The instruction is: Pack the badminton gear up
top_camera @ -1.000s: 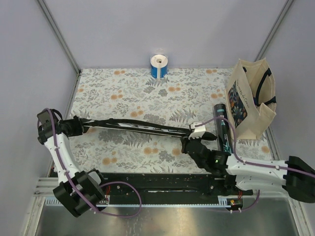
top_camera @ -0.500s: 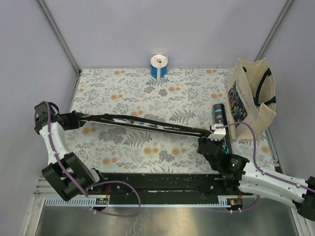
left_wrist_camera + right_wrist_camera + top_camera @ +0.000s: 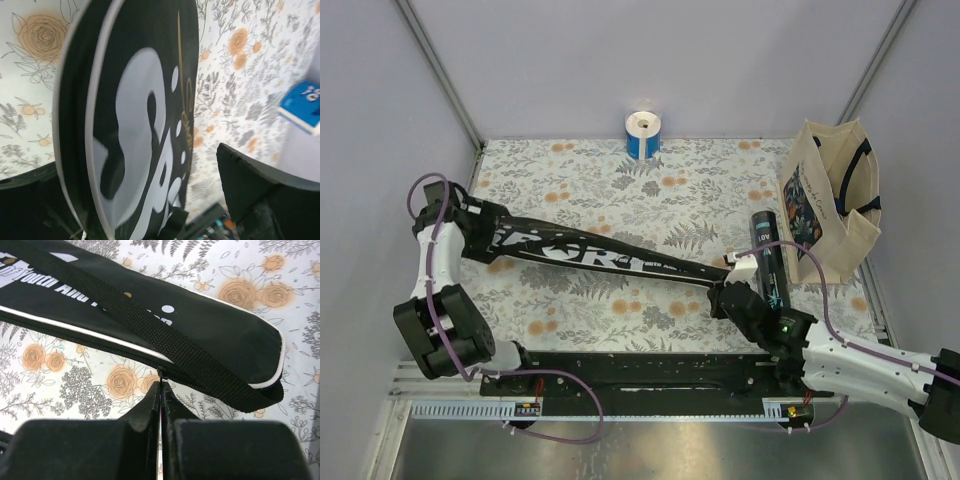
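Floral-printed surface (image 3: 570, 170) inside a pale-walled enclosure, with two robot arms reaching in from its near edge.

The right tool (image 3: 160, 390) is pinched fully shut on a thin sliver right at the zip line of the long black racket cover (image 3: 590, 255), which looks to be the zip pull (image 3: 160, 374). Just beyond its tips, a woven black strap (image 3: 150, 335) crosses the cover's narrow, rounded end. The cover runs away from this tool in a long diagonal to the left tool (image 3: 472, 222). That tool's jaws stand wide apart around the broad end printed with large white letters, and one finger is clearly off the fabric, so it grips nothing.

Just beside the right tool, on its outer side, lies a black tube (image 3: 768, 250). Past the tube stands a cream tote bag (image 3: 830, 210), mouth open. Well beyond both tools, at the far edge, sits a blue-and-white roll (image 3: 643, 133). No rackets or shuttlecocks show; whether they are inside the cover cannot be told.

The step in hand appears to be zipping the cover. Next, the right tool likely needs to draw the pull along the zip while the far end is held steady.
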Controlling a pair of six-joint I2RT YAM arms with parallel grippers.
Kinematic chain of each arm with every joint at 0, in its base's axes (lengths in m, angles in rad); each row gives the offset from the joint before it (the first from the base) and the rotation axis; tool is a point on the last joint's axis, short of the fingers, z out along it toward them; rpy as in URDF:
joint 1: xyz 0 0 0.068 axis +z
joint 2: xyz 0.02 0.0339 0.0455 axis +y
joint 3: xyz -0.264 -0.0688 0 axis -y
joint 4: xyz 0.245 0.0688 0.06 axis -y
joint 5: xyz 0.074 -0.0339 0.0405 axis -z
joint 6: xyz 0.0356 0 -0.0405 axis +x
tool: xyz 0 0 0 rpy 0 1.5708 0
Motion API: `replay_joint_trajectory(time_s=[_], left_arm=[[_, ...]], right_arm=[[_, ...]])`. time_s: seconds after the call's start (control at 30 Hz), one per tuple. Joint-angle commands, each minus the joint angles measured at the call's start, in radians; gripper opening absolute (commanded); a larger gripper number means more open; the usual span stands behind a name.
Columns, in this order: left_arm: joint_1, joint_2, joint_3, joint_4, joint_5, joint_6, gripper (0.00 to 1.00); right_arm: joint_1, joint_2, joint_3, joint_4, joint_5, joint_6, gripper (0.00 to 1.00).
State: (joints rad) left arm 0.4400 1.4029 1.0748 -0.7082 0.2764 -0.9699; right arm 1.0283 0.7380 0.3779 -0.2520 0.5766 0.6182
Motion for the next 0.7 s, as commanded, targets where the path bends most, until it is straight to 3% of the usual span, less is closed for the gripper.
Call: replay_joint_trajectory(time_s=[0.0,0.17,0.47,0.67], left_arm=[[-0.101,-0.096,0.082,-0.06,-0.302,0.118,0.99],[-0.291,-0.272,-0.018,-0.031,-0.249,0.076,0.99],[-0.665,-0.622,-0.298,0.024,-0.253,-0.211,0.96],[-0.917,-0.657,-0.486,0.174,-0.223,-0.427,0.94]], right_arm=[[-0.005,0.04,0.081,0.08,-0.095,-0.018,0.0],[-0.004,0.075,0.076,0.128,-0.165,0.031,0.0],[-0.001,0.133,0.095,0.197,-0.199,0.041,0.0],[0.024,0.178,0.127,0.234,-0.248,0.052,0.0]])
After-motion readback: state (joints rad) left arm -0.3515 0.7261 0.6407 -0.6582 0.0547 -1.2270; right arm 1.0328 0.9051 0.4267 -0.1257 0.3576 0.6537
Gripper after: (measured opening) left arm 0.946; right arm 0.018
